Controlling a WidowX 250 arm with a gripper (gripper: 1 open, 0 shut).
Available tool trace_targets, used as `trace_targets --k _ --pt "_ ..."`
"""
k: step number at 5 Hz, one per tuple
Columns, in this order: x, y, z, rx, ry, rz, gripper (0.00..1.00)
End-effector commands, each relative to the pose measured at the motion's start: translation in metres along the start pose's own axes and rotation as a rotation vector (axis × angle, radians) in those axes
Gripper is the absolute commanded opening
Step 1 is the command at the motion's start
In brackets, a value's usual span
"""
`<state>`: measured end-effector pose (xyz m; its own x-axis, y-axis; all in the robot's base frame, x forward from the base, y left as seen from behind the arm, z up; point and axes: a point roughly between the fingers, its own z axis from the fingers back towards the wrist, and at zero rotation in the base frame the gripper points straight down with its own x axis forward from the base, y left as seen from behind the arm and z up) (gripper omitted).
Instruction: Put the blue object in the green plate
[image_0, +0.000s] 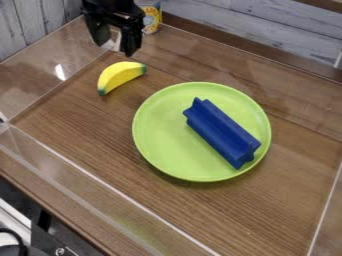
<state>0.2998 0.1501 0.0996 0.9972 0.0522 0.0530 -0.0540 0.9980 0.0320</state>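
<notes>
your blue block (222, 133) lies in the green plate (156, 146), on its right-hand side as the camera sees it, so the placing looks done. your gripper (115, 43) is well away at the top of the view, past the banana (120, 77); its dark fingers appear spread, with nothing visible between them, though you can't tell exactly how wide. nothing seems left for you but to keep the arm clear, as a low sweep could knock the banana.
</notes>
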Motion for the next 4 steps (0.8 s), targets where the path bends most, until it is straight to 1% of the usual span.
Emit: trace_targets --k 1,4 --pt "0.0106 0.0105 0.0122 0.022 -0.058 0.017 1.0" --pt "0.0163 0.018 0.0055 0.006 -0.055 0.045 1.0"
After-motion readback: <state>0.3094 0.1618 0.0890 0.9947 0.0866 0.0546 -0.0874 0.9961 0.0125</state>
